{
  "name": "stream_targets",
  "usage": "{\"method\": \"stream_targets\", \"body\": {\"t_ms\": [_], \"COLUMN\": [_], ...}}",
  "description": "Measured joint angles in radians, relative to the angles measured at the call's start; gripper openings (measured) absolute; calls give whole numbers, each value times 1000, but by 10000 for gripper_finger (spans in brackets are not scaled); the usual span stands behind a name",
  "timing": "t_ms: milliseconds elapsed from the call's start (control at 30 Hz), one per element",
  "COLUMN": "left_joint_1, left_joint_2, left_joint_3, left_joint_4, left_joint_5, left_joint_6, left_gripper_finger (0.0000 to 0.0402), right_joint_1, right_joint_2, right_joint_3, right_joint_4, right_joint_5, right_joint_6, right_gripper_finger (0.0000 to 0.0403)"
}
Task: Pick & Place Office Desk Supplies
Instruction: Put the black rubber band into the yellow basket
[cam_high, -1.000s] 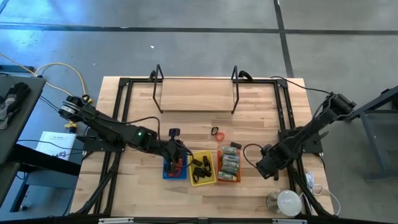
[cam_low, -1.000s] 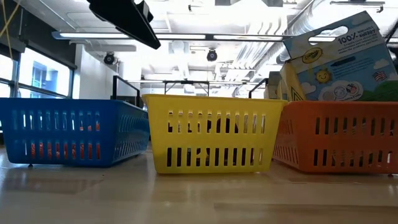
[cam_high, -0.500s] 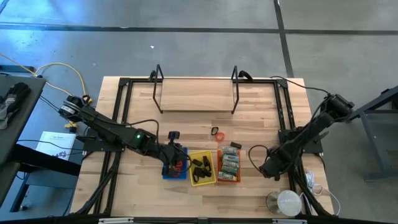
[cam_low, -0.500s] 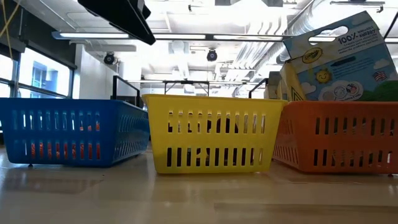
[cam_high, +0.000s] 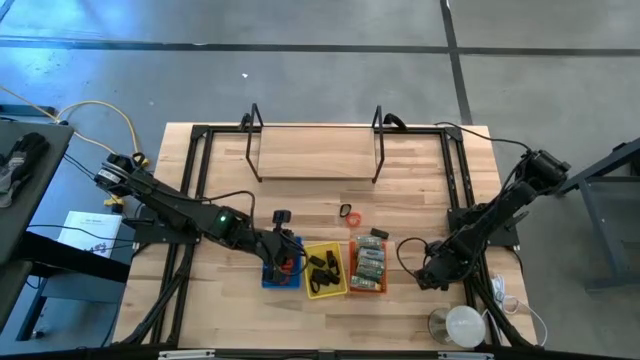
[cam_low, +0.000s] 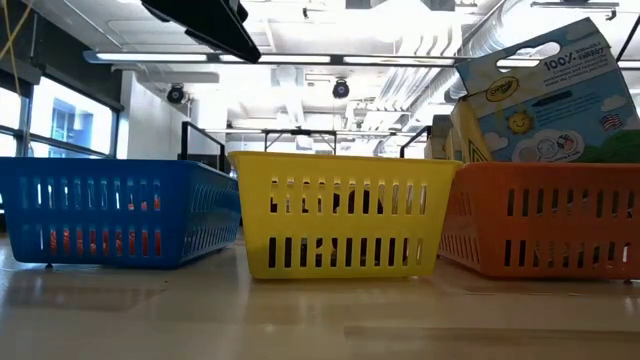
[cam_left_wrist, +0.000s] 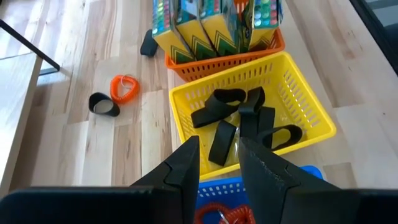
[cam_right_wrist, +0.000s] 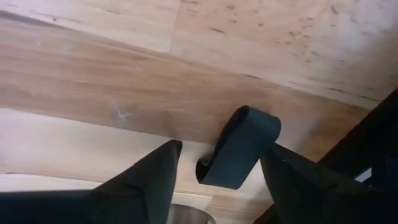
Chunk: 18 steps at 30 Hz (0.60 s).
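My right gripper is open, low over the wood near the table's right side. A black band loop lies on the table between its fingers; I cannot tell whether either finger touches it. My left gripper hovers partly open and empty over the blue tray, which holds red loops. Black loops lie in the yellow tray. An orange-red loop and a black loop rest on the wood beyond the trays.
The orange tray holds upright crayon boxes. A round white object sits at the near right corner, close to my right gripper. A black metal frame runs along the table's sides, and a raised wooden shelf stands at the far edge.
My right gripper has sunk toward the table and drifted a little toward the near edge, rolling at the wrist as it went. The trays and loose items have stayed where they were.
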Motion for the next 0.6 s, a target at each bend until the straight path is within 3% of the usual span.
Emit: {"method": "stream_targets", "body": {"t_ms": [133,367,600], "left_joint_1": [0,0,0], "left_joint_2": [0,0,0], "left_joint_3": [0,0,0], "left_joint_4": [1,1,13], "left_joint_5": [0,0,1], "left_joint_6": [0,-1,-1], "left_gripper_finger": [106,106,106], "right_joint_1": [0,1,-6], "right_joint_2": [2,4,7], "right_joint_3": [-1,4,146], "right_joint_4": [0,-11,-212], "right_joint_5": [-11,-40,92], "right_joint_6": [-34,-118,-287], "right_gripper_finger": [159,23,4]}}
